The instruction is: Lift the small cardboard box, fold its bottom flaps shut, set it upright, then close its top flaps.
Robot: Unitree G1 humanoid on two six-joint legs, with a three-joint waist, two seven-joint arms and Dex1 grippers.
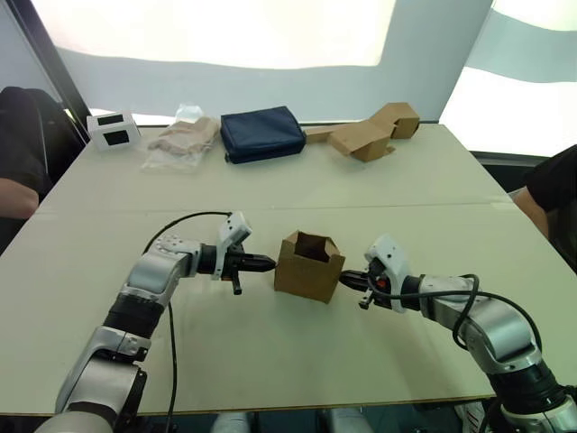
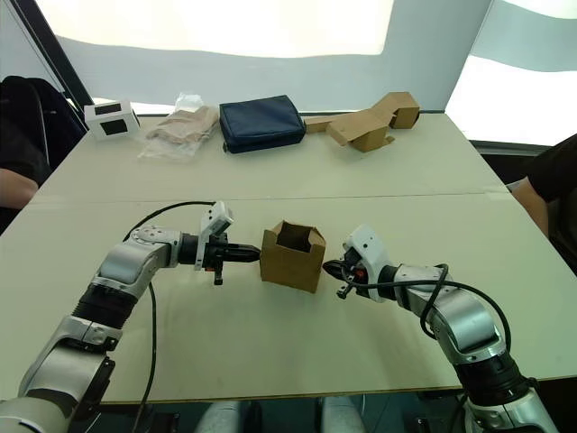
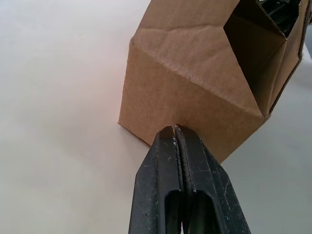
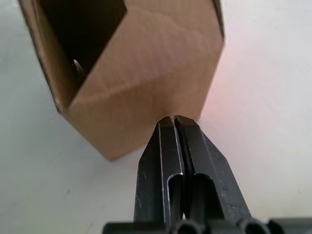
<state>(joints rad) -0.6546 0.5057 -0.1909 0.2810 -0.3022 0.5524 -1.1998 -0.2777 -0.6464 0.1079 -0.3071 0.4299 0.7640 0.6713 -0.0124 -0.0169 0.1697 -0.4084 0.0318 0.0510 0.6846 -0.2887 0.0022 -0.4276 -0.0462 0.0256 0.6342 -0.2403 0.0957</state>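
- The small cardboard box stands upright on the table, just below the middle of the head views, its top flaps standing up around a dark opening.
- The left gripper points at the box's left wall and the right gripper at its right wall, so the box sits between the 2 tips.
- The head views leave it unclear whether the tips touch; the wrist views are closer: each pair of black fingers is pressed together, gripping nothing, with the tip at or against the cardboard (a creased wall in the left wrist view).
- Along the table's far edge, in the upper part of the head views: a white device, a plastic bag, a navy pouch and a bent tan cardboard piece.
- A person's arm shows at the left edge.
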